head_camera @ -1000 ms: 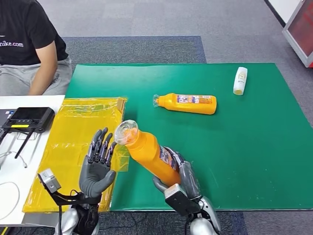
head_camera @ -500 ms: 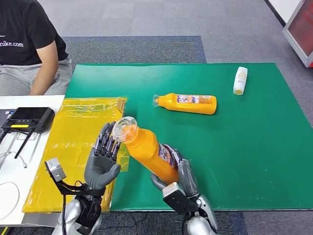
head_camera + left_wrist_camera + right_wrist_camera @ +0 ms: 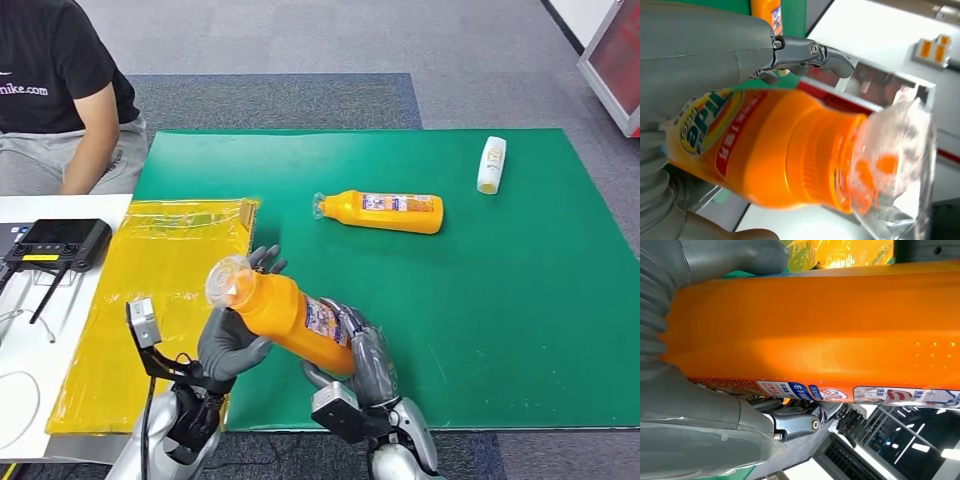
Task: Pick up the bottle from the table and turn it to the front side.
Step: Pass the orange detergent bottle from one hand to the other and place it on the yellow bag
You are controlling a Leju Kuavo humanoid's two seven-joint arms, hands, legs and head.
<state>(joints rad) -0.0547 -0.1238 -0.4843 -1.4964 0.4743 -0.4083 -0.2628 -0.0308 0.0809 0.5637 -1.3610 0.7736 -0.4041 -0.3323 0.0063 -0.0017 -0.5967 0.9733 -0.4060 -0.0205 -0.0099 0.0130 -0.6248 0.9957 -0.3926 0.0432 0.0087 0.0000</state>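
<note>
Bottle [image 3: 290, 320] hangs tilted above the table [image 3: 490, 300], right hand [image 3: 362, 360] clasping its base, left hand [image 3: 230, 340] cupping its neck; rolling the label forward calls for a change of grip between the hands.

I see the held bottle [image 3: 283, 315] lifted above the near edge of the mat [image 3: 490, 300], its cap end pointing left and its base right. My right hand [image 3: 355, 350] grips its base end; my left hand [image 3: 230, 340] cups under its neck. Behind it a second bottle [image 3: 381, 211] lies on the mat. Far right on the mat is a small bottle [image 3: 491, 164]. The plastic sheet [image 3: 151, 290] lies left, with a controller [image 3: 56, 243] further left
</note>
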